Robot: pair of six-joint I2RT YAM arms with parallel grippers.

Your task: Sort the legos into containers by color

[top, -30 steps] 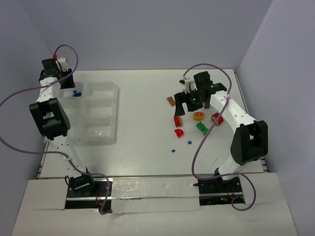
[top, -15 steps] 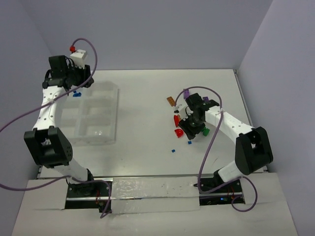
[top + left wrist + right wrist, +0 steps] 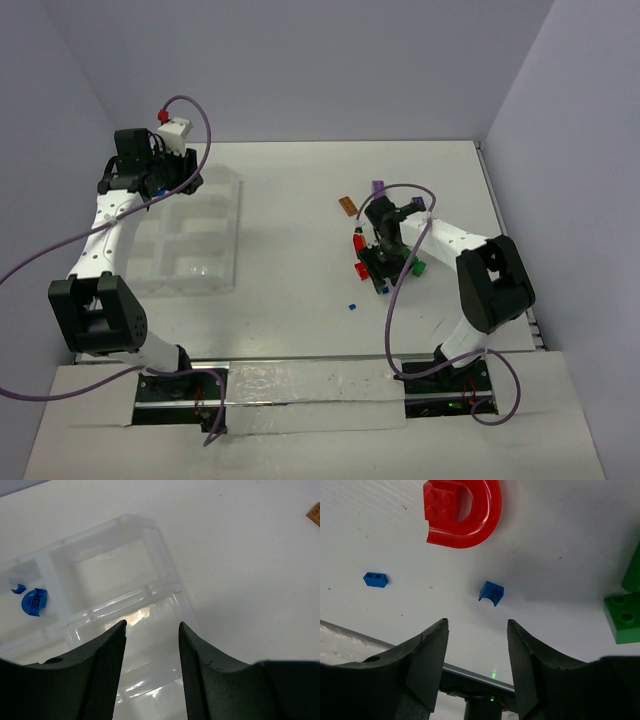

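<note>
**White counter, lego sorting: tray and loose pieces**

Counter (image 3: 290, 200): white, with pale lavender walls behind it.

Tray (image 3: 232, 215): clear plastic, divided, at the far left. One compartment holds a blue rounded piece (image 3: 34, 601) and a tiny blue piece (image 3: 18, 588).

Left fingers (image 3: 107, 655): over the tray, apart, nothing between them.

Right fingers (image 3: 427, 650): low over the right side of the counter, apart, nothing between them.

Blue arch piece (image 3: 491, 592): small, lying on the counter just beyond the right fingertips.

Loose legos near it: a red arch piece (image 3: 462, 512), a tiny blue brick (image 3: 375, 579) and a green brick (image 3: 622, 617).

Farther back on the counter: an orange piece (image 3: 347, 206) and a purple piece (image 3: 378, 187).
</note>
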